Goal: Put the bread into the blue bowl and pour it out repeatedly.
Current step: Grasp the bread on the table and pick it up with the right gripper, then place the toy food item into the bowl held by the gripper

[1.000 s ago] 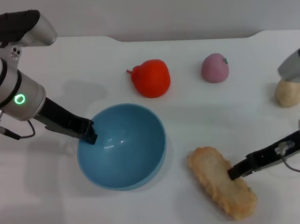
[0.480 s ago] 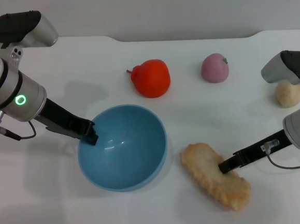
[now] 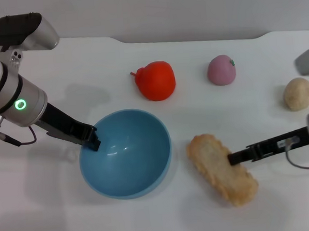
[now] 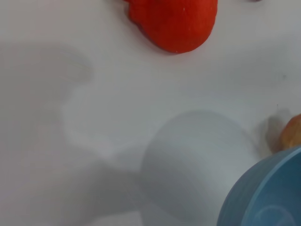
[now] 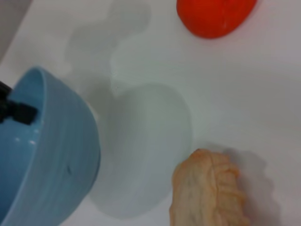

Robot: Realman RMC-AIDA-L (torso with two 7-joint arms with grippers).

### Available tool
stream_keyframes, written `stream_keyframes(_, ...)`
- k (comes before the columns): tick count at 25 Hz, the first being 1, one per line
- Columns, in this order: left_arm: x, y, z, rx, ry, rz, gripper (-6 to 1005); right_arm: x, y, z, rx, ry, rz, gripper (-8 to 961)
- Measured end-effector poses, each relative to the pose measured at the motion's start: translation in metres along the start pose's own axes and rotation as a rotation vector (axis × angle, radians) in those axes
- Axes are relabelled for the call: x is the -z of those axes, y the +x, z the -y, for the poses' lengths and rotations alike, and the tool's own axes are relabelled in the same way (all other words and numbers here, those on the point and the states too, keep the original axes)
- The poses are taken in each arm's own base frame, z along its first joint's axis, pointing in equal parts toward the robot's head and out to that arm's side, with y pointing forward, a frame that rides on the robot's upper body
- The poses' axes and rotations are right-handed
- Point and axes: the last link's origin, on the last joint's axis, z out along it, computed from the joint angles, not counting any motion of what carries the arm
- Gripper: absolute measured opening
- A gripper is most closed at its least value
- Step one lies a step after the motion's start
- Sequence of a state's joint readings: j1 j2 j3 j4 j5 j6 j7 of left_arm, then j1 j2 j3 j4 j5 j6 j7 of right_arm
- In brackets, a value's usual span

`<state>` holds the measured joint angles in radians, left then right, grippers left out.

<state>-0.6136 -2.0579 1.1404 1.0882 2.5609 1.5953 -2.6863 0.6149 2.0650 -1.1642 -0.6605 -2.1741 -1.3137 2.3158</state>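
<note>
Head view, white counter. The blue bowl sits left of centre, tipped so its opening faces up and slightly right. The left gripper reaches in from the upper left and is clenched on the bowl's left rim, one dark finger inside the wall.

The bread lies flat on the counter at lower right of centre, just beside the bowl but not touching it, its long axis running from upper left to lower right. The right gripper comes in from the right edge, its dark tip resting on the bread's right side; it is closing on the bread.

Along the upper frame: a red fruit, a pink fruit, and a beige ball at far right.
</note>
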Motion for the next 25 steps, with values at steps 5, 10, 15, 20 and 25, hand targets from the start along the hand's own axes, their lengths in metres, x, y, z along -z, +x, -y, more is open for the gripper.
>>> stream_keyframes(5,-0.001,0.000,-0.002,-0.010,0.000,0.010,17,0.026,0.004,0.007,-0.012,-0.054,0.107,72)
stream_keyframes(10,-0.007,0.001,-0.010,-0.032,-0.007,0.034,18,0.061,0.004,0.010,0.018,-0.128,0.261,46)
stream_keyframes(15,-0.022,0.005,-0.030,-0.052,-0.103,0.054,18,0.094,-0.006,-0.010,0.158,-0.279,0.447,35)
stream_keyframes(20,-0.035,0.013,-0.048,-0.094,-0.104,0.074,18,0.100,-0.018,-0.035,0.315,-0.398,0.539,33)
stream_keyframes(25,-0.039,0.018,-0.061,-0.119,-0.109,0.084,18,0.076,-0.018,-0.043,0.416,-0.445,0.543,44)
